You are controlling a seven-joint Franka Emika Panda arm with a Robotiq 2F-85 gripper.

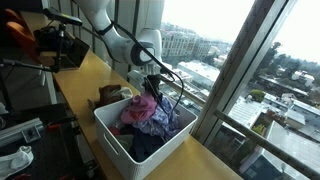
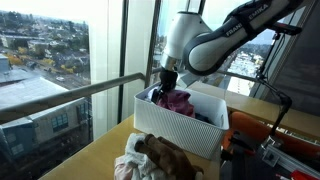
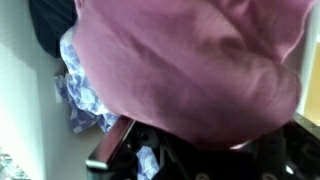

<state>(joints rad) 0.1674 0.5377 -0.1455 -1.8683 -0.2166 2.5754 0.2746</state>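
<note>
My gripper (image 1: 151, 84) hangs over the window-side end of a white laundry basket (image 1: 112, 134) full of clothes. It is shut on a pink cloth (image 1: 140, 108), which bunches up just under the fingers above the other garments; the gripper (image 2: 170, 82) and the pink cloth (image 2: 178, 100) show in both exterior views. In the wrist view the pink cloth (image 3: 190, 65) fills most of the picture and hides the fingertips. Below it lie a blue-and-white patterned cloth (image 3: 82, 95) and a dark garment (image 3: 50, 25).
The basket (image 2: 180, 128) stands on a wooden counter (image 1: 85, 75) along a tall window (image 1: 225, 60). A loose heap of brown and white clothes (image 2: 152, 157) lies on the counter beside the basket. Camera gear on stands (image 1: 55, 45) is further along.
</note>
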